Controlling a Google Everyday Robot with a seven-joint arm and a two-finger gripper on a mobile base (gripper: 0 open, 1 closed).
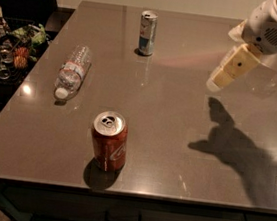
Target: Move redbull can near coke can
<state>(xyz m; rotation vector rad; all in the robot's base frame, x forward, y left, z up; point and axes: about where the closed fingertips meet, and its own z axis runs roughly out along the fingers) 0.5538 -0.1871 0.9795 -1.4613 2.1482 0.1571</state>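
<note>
The redbull can [147, 32], slim, blue and silver, stands upright at the far middle of the table. The coke can [109, 140], wider and red with a silver top, stands upright near the front edge, left of centre. My gripper [228, 69] hangs above the right part of the table, to the right of the redbull can and well apart from it, holding nothing. Its yellowish fingers [233, 67] point down and to the left.
A clear plastic water bottle [73, 70] lies on its side at the left of the grey table [178, 117]. A dark shelf with snack packets [7, 48] stands beyond the table's left edge. My arm's shadow falls on the right front.
</note>
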